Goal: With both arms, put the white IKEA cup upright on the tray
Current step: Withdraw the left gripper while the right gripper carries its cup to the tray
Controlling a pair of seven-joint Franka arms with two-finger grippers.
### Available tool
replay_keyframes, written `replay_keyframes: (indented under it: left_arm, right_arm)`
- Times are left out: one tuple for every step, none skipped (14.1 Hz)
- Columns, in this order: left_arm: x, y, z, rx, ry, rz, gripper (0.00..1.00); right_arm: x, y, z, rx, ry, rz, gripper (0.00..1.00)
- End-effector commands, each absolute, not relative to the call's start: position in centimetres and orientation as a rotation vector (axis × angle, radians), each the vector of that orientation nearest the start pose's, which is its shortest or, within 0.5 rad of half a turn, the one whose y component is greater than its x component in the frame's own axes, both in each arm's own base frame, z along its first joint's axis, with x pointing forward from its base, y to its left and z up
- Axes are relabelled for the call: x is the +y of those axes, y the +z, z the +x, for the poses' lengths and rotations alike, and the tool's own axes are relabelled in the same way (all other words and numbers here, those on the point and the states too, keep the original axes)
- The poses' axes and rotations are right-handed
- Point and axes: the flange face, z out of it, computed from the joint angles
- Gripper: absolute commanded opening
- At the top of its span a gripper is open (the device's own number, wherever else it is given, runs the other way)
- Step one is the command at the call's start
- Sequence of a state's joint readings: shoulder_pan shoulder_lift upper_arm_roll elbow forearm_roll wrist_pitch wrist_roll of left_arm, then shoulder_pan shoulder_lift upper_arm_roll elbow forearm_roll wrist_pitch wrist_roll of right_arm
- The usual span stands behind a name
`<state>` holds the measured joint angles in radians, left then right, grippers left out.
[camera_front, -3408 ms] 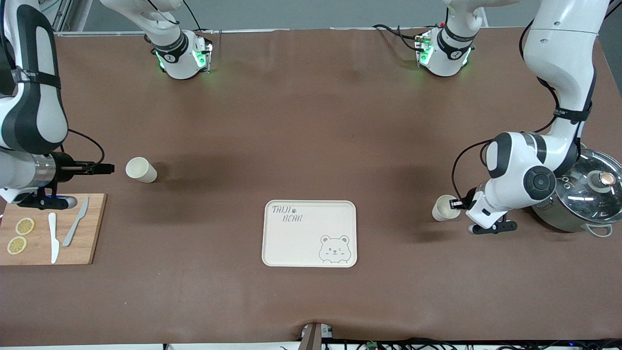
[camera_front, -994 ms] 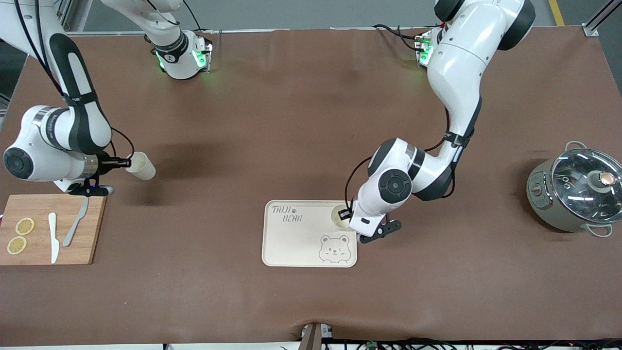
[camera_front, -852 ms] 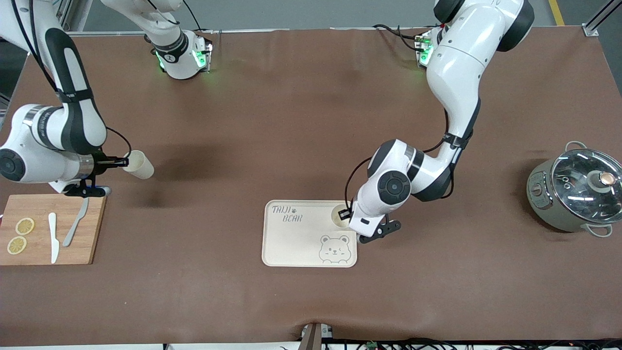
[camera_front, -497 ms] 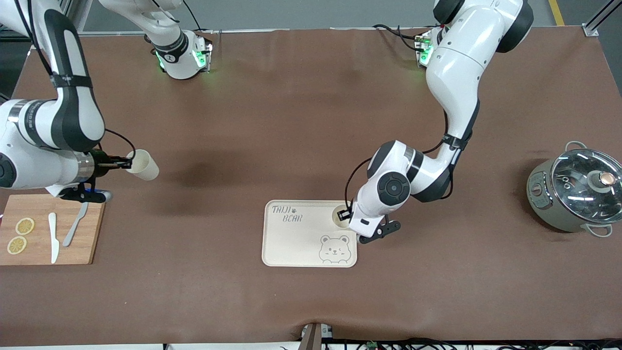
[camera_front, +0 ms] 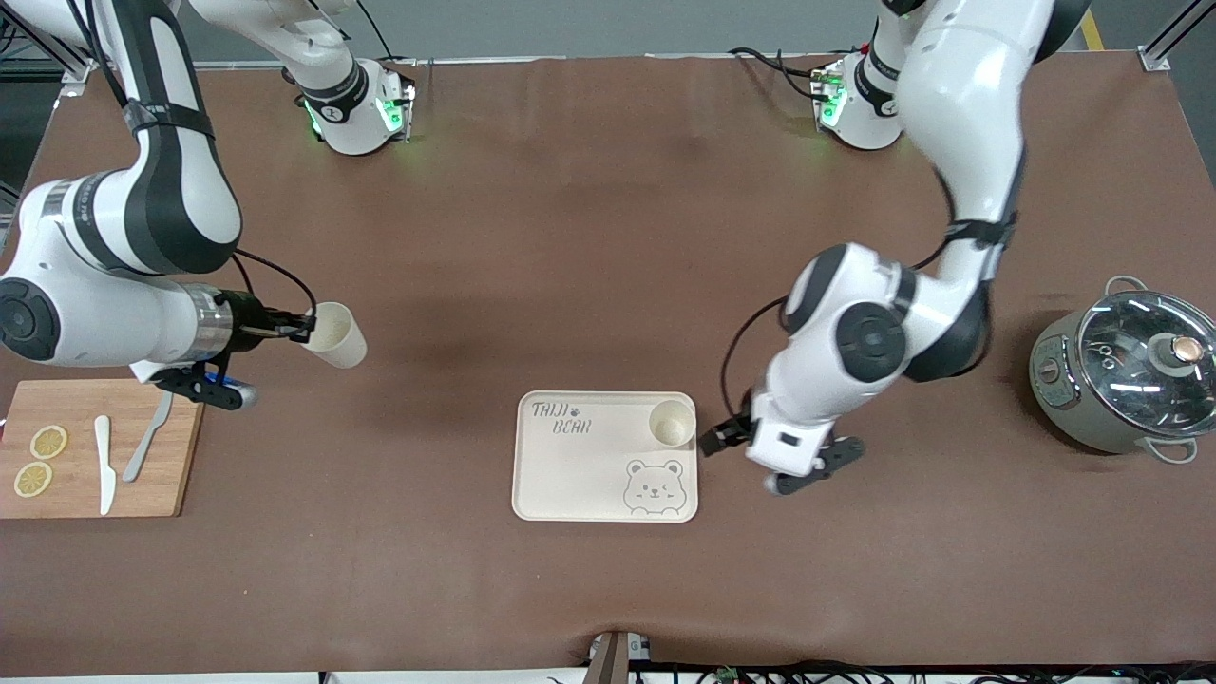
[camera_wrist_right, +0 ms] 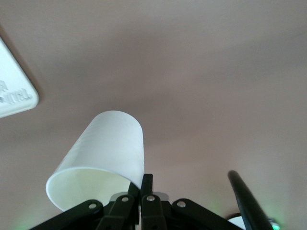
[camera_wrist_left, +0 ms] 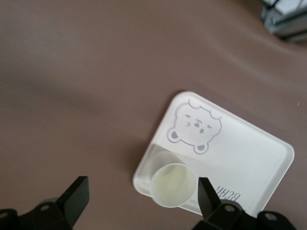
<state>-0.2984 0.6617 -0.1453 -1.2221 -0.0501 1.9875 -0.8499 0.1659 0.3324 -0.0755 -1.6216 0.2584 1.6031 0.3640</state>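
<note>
Upright cup (camera_front: 672, 424) on tray (camera_front: 579, 475)

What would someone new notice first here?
A white cup stands upright in the corner of the tray, with the left claw, open, just beside it. Toward the right arm's end of the table, the right claw grips a second cup by its rim, tilted in the air.

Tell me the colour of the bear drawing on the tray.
Grey, on the cream-white tray; the bear drawing shows best in the left wrist view.
</note>
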Motion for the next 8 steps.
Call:
replay_keyframes:
  left_arm:
    - [-23.5, 43.9, 68.6, -0.746, 0.037, -3.196, 1.0]
    - [-20.8, 44.9, 68.9, -0.723, 0.039, -3.183, 1.0]
    - [-18.5, 45.7, 69.0, -0.712, 0.045, -3.17, 1.0]
    - [-16.3, 46.4, 69.1, -0.709, 0.046, -3.143, 1.0]
    - [-14.4, 46.8, 69.0, -0.695, 0.043, -3.096, 1.0]
    - [-13.0, 47.3, 68.7, -0.649, 0.038, -3.053, 1.0]
    - [-12.3, 47.6, 68.7, -0.623, 0.027, -3.031, 1.0]
    - [-11.8, 48.1, 68.6, -0.628, 0.012, -3.023, 1.0]
  right_arm:
    - [11.4, 37.9, 64.6, 0.639, 0.615, -2.842, 0.0]
    - [13.0, 37.5, 65.0, 0.692, 0.62, -2.833, 0.0]
    - [15.0, 37.2, 65.1, 0.77, 0.632, -2.81, 0.0]
    - [16.8, 36.7, 65.4, 0.848, 0.607, -2.78, 0.0]
    - [18.4, 35.9, 65.8, 0.919, 0.579, -2.74, 0.0]
    - [20.2, 35.1, 66.0, 0.961, 0.558, -2.706, 0.0]
    - [22.0, 34.0, 66.2, 0.997, 0.531, -2.678, 0.0]
    - [23.0, 32.6, 66.6, 1.055, 0.501, -2.646, 0.0]
